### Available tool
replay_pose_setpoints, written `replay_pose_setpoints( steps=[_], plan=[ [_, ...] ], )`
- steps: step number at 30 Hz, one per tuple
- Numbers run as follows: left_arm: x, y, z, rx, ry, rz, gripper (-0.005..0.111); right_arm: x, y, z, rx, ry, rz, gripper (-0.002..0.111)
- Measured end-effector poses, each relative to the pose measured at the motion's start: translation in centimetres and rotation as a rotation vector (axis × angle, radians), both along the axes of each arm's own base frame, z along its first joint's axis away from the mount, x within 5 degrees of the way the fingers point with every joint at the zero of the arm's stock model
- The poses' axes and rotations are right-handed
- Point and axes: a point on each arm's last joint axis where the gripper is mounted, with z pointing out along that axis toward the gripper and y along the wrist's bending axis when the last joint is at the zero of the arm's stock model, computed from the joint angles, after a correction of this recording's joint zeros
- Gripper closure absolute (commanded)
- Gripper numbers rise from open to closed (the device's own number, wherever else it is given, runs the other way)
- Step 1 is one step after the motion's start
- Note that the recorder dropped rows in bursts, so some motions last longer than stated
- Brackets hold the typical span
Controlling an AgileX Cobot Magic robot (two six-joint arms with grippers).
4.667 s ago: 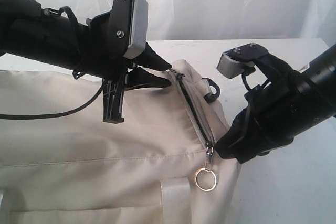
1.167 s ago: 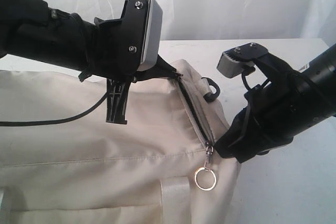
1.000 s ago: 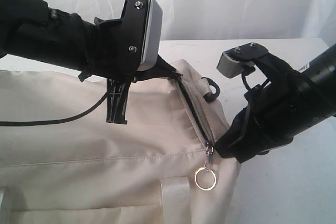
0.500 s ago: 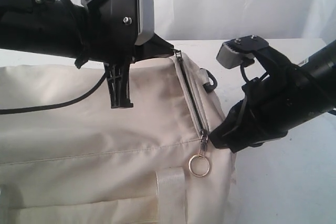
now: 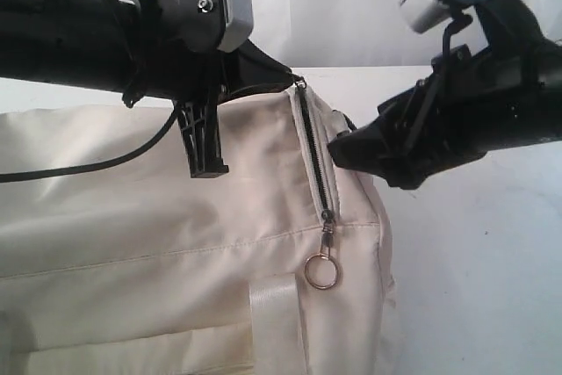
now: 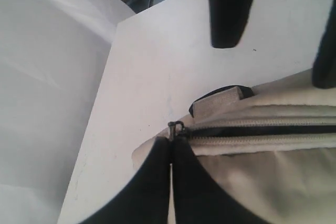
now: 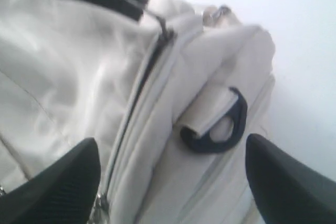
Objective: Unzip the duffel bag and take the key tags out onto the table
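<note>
The cream duffel bag [image 5: 149,234] lies on the white table [image 5: 474,287]. Its zipper [image 5: 314,155] runs down the near end with a narrow dark slit along it. The slider and metal ring pull [image 5: 321,271] hang at the lower end. My left gripper [image 5: 290,82] is shut on the bag's fabric at the zipper's top end [image 6: 176,127], and its fingers [image 6: 157,182] are pressed together. My right gripper [image 7: 173,182] hovers open just above the bag's end, holding nothing, next to a black D-ring [image 7: 216,129]. The key tags are hidden.
A pale webbing strap [image 5: 277,318] crosses the bag's front. A black cable [image 5: 88,169] from the left arm trails over the bag. White table [image 6: 157,51] extends past the bag's end, with a white backdrop [image 5: 351,6] behind. The right gripper's fingers [image 6: 228,9] show in the left wrist view.
My right gripper has let go at the zipper's lower end, opened wide and risen up beside the bag. The left gripper has lifted the zipper's top end slightly, and the bag has shifted left.
</note>
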Motion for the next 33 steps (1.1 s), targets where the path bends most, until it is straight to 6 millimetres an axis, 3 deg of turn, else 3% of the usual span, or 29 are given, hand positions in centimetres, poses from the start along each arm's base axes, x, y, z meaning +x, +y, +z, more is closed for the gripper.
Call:
replay_pose_setpoints(
  steps=[6, 8, 13, 17, 27, 33],
  plan=[
    [-0.6, -0.1, -0.2, 0.003, 0.048, -0.055, 0.107, 1.0, 0.9, -0.4, 0.083, 0.025, -0.009, 0.039],
    [-0.6, -0.1, -0.2, 0.002, 0.053, -0.058, 0.107, 1.7, 1.4, -1.1, 0.095, 0.049, -0.009, 0.049],
    [-0.6, -0.2, -0.2, -0.013, 0.085, -0.045, 0.107, 1.9, 3.6, -2.5, 0.066, 0.02, 0.039, 0.087],
    [-0.6, -0.1, -0.2, -0.038, 0.131, -0.014, 0.107, 2.0, 3.8, -2.6, 0.056, 0.001, 0.031, 0.103],
    [0.4, -0.4, -1.1, -0.12, 0.315, 0.121, 0.107, 1.4, 3.8, -3.0, -0.018, -0.001, 0.122, 0.106],
    [1.4, -0.7, -1.9, -0.138, 0.336, 0.189, 0.107, 1.3, 3.6, -3.2, -0.057, -0.017, 0.146, 0.106]
  ],
)
